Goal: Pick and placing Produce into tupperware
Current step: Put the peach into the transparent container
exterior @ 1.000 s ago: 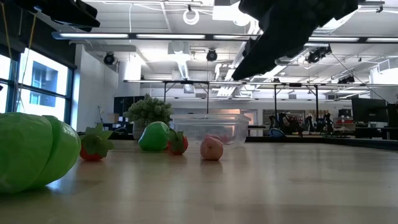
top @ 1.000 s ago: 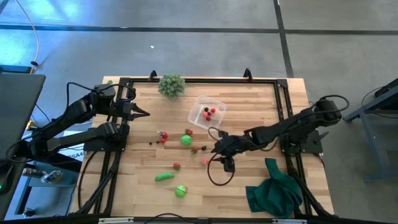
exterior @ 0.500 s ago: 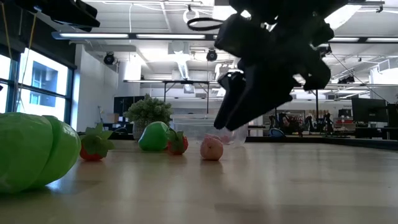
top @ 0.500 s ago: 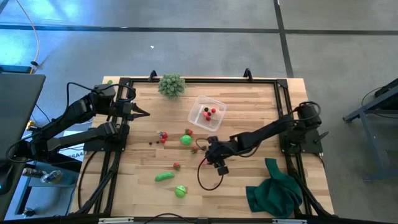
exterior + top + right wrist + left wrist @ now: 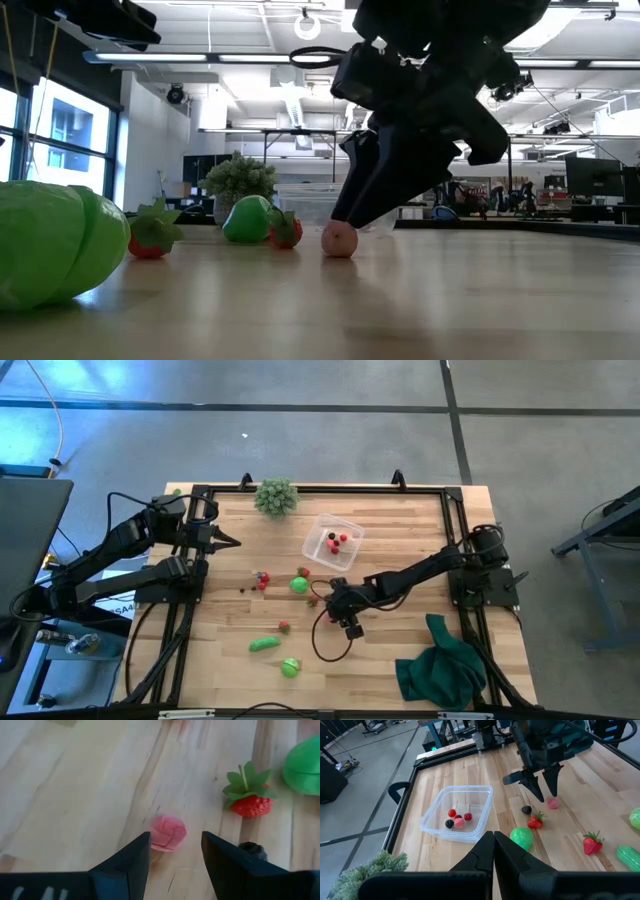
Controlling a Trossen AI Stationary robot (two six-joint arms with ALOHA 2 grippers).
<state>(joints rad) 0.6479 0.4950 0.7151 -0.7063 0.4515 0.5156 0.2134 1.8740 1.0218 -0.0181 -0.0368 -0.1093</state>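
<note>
Pink is the target here: a small pink produce piece sits on the bare wood, and the right gripper hangs right over it with its two dark fingers spread apart, one on either side. That wide stance makes sense, since the piece has to fit between them before they can close. Nothing is clamped yet; in the low view the fingers reach down almost to the tabletop just beside the pink piece.

Just beyond it lie a strawberry and a dark berry, near enough that a sloppy close could nudge them.

The tupperware sits toward the far side of the table, near the spiky green ball, with a few red and dark pieces already inside. It's a short carry from here, I'd judge.

Over on the other side, the left gripper waits at the table's edge, fingers pressed together and empty, well clear of the action. More produce lies scattered nearer the front: a green oblong and a round green piece.
</note>
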